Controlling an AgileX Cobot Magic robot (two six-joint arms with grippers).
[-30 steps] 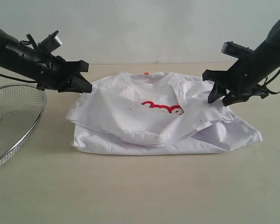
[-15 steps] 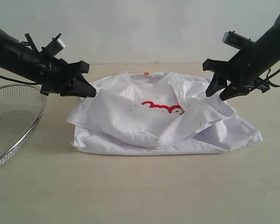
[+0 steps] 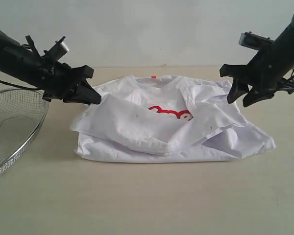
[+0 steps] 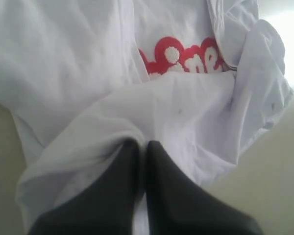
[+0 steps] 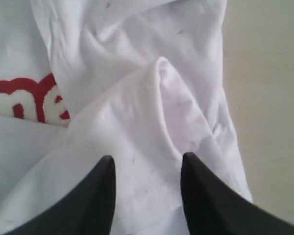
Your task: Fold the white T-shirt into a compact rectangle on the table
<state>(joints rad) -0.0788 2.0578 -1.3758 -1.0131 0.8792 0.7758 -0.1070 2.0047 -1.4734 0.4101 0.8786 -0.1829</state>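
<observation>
Pinching white T-shirt (image 3: pixel 152 132): left jaws; wrist view shows right jaws apart, empty.

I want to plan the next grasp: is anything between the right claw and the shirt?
Nothing visible does. The right claw hangs open just above the right side of the shirt, with only air between. The basket lies far off on the other side, past the left claw, which is shut on a shirt fold.

Rumpled white T-shirt (image 3: pixel 157 132) half-folded on beige table (image 3: pixel 137 200).
</observation>
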